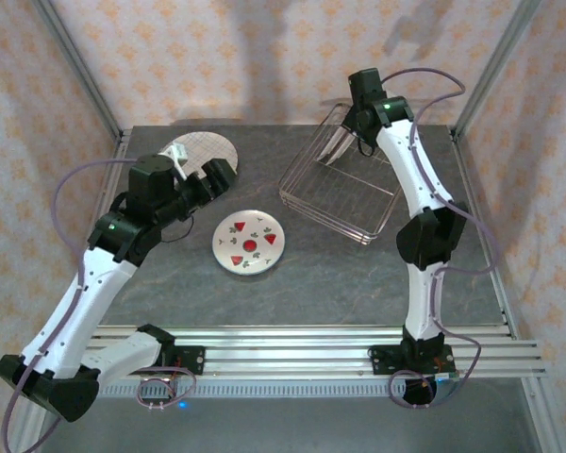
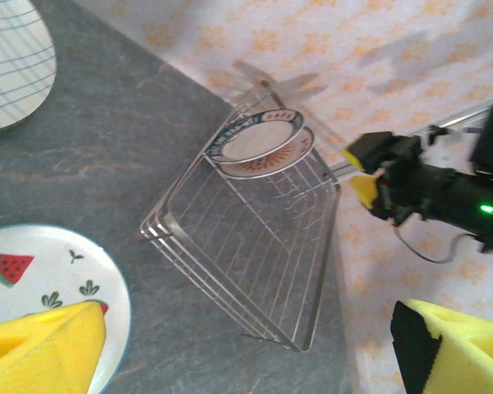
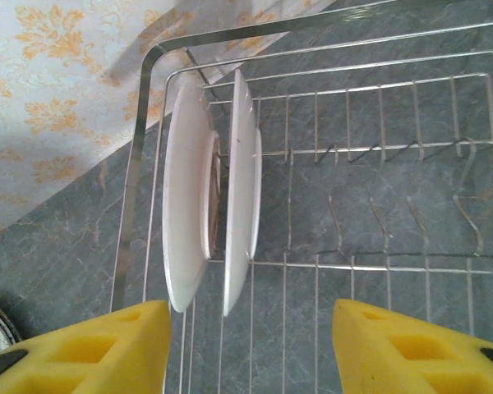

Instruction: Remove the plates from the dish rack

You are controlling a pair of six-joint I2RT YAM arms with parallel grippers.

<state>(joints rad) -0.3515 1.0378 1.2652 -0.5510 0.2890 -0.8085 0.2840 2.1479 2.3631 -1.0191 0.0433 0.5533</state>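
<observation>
The white-shelled left arm [image 1: 80, 288] and right arm [image 1: 410, 170] have black joints with small green lights. Thin lilac cables [image 1: 94, 166] trail them; the blocky fingers [image 3: 394, 345] are yellow.

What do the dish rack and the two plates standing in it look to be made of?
The dish rack looks like thin metal wire with a shiny, silvery finish; bright glints run along its rim. The two plates are probably glazed ceramic, though hard plastic is possible: their white backs are smooth with a soft sheen.
</observation>
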